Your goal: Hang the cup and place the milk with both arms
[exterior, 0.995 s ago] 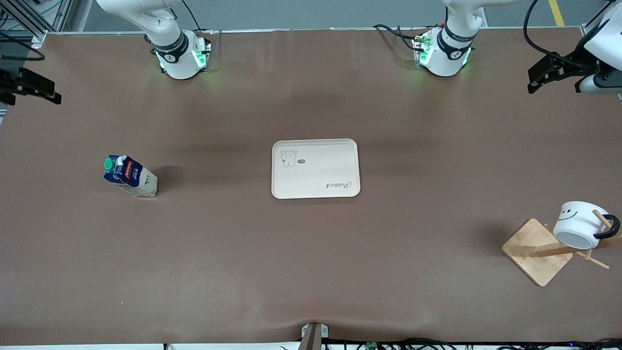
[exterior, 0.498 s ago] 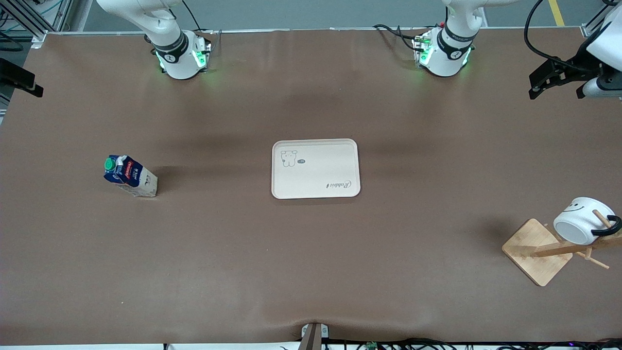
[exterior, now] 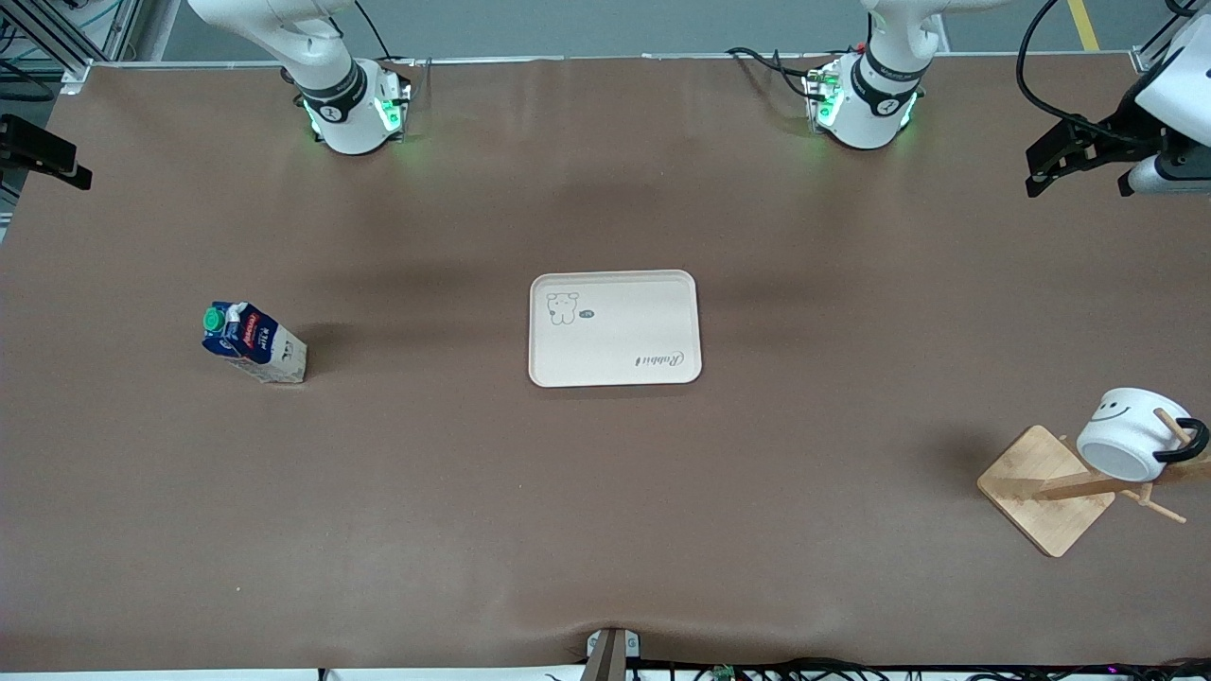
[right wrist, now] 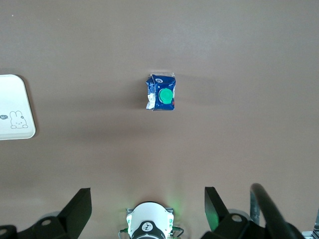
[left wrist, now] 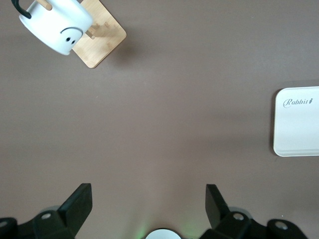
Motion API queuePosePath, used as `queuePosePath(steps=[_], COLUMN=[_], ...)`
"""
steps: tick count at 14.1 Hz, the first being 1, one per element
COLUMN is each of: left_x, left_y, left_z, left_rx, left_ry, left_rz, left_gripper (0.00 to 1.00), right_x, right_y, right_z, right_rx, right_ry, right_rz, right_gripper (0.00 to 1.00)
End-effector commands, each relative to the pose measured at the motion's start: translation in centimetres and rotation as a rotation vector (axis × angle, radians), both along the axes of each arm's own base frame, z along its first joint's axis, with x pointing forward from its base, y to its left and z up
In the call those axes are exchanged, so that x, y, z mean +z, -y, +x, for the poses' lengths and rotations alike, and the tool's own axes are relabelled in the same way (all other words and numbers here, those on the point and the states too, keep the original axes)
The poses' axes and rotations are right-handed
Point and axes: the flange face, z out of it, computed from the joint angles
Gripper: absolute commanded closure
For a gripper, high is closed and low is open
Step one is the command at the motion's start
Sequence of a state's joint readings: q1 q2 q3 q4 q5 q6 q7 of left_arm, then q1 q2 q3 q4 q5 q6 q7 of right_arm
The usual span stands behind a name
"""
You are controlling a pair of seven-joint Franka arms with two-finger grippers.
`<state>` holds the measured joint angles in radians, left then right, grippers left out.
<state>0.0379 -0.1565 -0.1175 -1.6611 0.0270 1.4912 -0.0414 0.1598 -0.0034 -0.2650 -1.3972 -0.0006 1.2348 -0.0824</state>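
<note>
The cup (exterior: 1131,433) hangs by its black handle on a peg of a wooden rack (exterior: 1045,490) at the left arm's end of the table. It also shows in the left wrist view (left wrist: 55,27). The milk (exterior: 254,342) stands on the table toward the right arm's end, and its green cap shows in the right wrist view (right wrist: 162,93). My left gripper (exterior: 1079,156) is open and empty, high over the table's left-arm end (left wrist: 148,199). My right gripper (exterior: 43,156) is open and empty, high over the right-arm end (right wrist: 148,199).
A pale tray (exterior: 614,327) with a rabbit drawing lies in the middle of the table, between the milk and the rack. It shows in both wrist views (left wrist: 299,122) (right wrist: 12,112). The arm bases (exterior: 355,109) (exterior: 866,104) stand along the table's edge farthest from the front camera.
The cup has swung a little on its peg. The right gripper has drifted slightly toward its end of the table. The milk and tray have not moved.
</note>
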Motion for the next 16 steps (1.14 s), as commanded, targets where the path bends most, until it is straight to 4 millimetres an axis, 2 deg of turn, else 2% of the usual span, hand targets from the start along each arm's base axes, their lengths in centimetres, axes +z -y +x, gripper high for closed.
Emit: queuePosePath(steps=[1, 4, 5, 7, 8, 13, 15, 16], left_x=[0.5, 0.8, 1.5, 2.1, 1.6, 0.7, 1.1, 1.9], left_y=[0.2, 0.4, 0.2, 0.7, 0.7, 0.5, 0.3, 0.4], left_z=[-0.1, -0.6, -0.7, -0.1, 0.7, 1.7, 1.8, 1.7], left_rx=[-0.015, -0.019, -0.018, -0.006, -0.008, -0.009, -0.014, -0.016], left_ry=[0.011, -0.001, 0.008, 0.024, 0.015, 0.0, 0.01, 0.027], left_rz=[0.002, 0.003, 0.002, -0.004, -0.005, -0.003, -0.004, -0.007], left_gripper=[0.0, 0.0, 0.0, 0.0, 0.0, 0.0, 0.0, 0.0], right_x=[0.0, -0.1, -0.1, -0.3, -0.3, -0.2, -0.1, -0.1], right_y=[0.6, 0.6, 0.8, 1.3, 1.1, 0.4, 0.0, -0.9], right_z=[-0.4, -0.4, -0.5, -0.6, -0.6, -0.5, -0.4, -0.3], right_rx=[0.011, 0.042, 0.038, 0.026, 0.03, 0.044, 0.053, 0.071], right_ry=[0.007, 0.005, 0.003, -0.001, -0.002, -0.001, 0.003, 0.003], right_rz=[0.039, 0.045, 0.047, 0.059, 0.067, 0.063, 0.061, 0.052], right_gripper=[0.0, 0.0, 0.0, 0.0, 0.0, 0.0, 0.0, 0.0])
